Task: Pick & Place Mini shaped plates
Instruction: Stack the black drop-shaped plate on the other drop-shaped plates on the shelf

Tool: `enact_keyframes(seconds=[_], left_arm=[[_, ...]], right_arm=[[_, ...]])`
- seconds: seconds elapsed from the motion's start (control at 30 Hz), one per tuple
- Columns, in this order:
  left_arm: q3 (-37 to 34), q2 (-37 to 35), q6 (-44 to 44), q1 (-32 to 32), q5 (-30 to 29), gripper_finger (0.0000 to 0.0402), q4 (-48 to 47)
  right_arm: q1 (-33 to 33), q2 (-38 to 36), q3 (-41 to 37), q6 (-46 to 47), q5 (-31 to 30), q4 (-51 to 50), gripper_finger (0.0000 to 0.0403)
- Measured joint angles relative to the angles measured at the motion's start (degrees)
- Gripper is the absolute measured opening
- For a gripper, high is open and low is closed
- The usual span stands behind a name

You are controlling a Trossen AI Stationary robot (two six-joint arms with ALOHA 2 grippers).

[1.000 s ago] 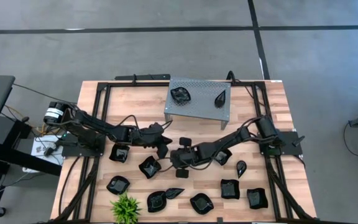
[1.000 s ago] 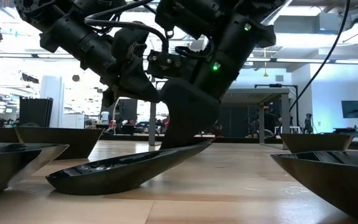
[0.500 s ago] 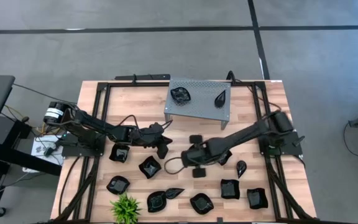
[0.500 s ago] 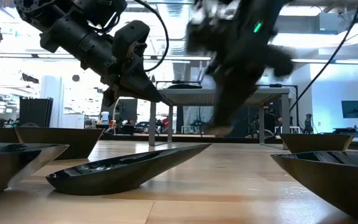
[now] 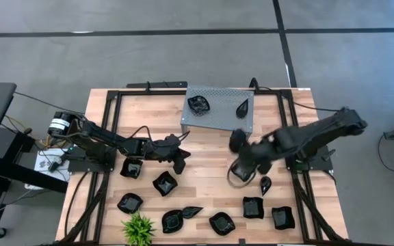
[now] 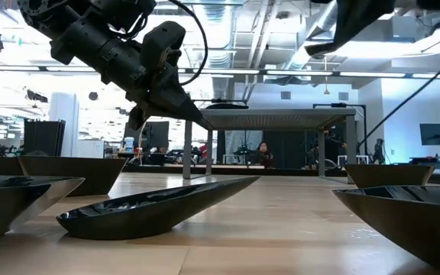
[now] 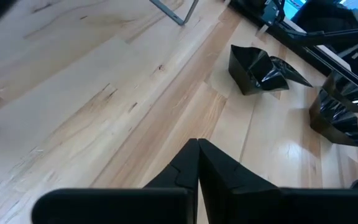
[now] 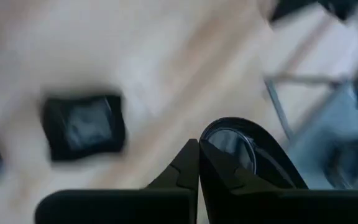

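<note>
Left pincer point(image 5: 180, 161) unmoved since half a second ago, parked mid-surface point(image 5: 211, 147) with fingers pressed together, gripping nothing. Right pincer point(image 5: 237, 145) now raised and swung rightward off the near-centre spot, blades closed tight on a round mini plate point(image 8: 232, 144) carried in the air. Black mini shaped plates point(image 5: 166, 183) scattered along the near edge; two more up on the grey perforated shelf point(image 5: 218, 108) at the far side. Green plant point(image 5: 138, 227) near left.
</note>
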State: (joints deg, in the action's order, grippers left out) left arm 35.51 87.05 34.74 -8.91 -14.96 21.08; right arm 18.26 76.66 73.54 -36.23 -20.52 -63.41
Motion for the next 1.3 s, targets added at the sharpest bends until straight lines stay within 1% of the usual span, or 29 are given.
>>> enact_keyframes(seconds=[0.07, 0.13, 0.23, 0.27, 0.37, 0.4, 0.43, 0.53, 0.63, 0.7, 0.87, 1.07, 1.13, 1.3], left_arm=[[0.00, 0.00, -0.14, 0.00, 0.02, 0.0008, 0.06], [0.00, 0.00, -1.03, 0.00, 0.02, 0.0008, 0.44], [0.00, 0.00, -1.62, 0.00, 0.02, 0.0008, 1.21], [0.00, 0.00, -1.67, 0.00, 0.02, 0.0008, 1.71], [0.00, 0.00, -1.70, 0.00, 0.02, 0.0008, 3.05], [0.00, -0.02, -1.70, 0.00, 0.02, 0.0008, 3.12], [0.00, -0.02, -1.70, 0.00, 0.02, 0.0008, 3.17], [0.00, -0.02, -1.70, 0.00, 0.00, 0.0008, 3.43], [0.00, -0.02, -1.70, 0.00, 0.01, 0.0008, 3.44], [0.00, -0.02, -1.70, 0.00, 0.02, 0.0008, 3.43], [0.00, -0.02, -3.30, 0.00, 0.02, 0.0008, 3.43], [0.00, -0.02, -3.65, 0.00, 0.02, 0.0008, 3.43], [0.00, -0.02, -3.64, 0.00, 0.02, 0.0008, 3.43], [0.00, -0.02, -3.23, 0.00, 0.02, 0.0008, 3.45]], right_arm=[[-2.99, -2.82, -0.01, -2.94, -1.47, -3.63, 0.0001], [-6.75, -5.15, 0.00, -6.44, -1.70, -7.00, 0.0001], [-13.53, -7.00, -0.02, -7.83, -1.77, -6.85, 0.0001], [-16.00, -7.25, -0.02, -6.15, -1.79, -5.30, 0.0001], [-22.53, -6.96, -0.02, 4.26, -1.64, 0.65, 0.0001], [-24.44, -6.58, 0.00, 5.97, -0.96, 1.79, 0.0001], [-26.17, -6.06, 0.00, 5.37, 0.60, 2.06, 0.0000], [-30.23, -4.48, -0.02, -2.96, 6.79, 1.60, 0.0000], [-33.72, -2.54, -0.02, -3.16, 10.32, 1.69, 0.0000], [-35.66, -1.03, -0.02, -1.53, 10.67, 1.04, 0.0000], [-38.60, 2.62, -0.02, -1.41, 13.23, 1.90, 0.0000], [-41.05, 6.10, -0.02, -1.38, 13.60, 0.33, 0.0000], [-41.84, 6.24, -0.02, -1.35, 13.62, -0.30, 0.0000], [-42.55, 3.92, -0.02, -1.23, 14.04, -0.12, 0.0000]])
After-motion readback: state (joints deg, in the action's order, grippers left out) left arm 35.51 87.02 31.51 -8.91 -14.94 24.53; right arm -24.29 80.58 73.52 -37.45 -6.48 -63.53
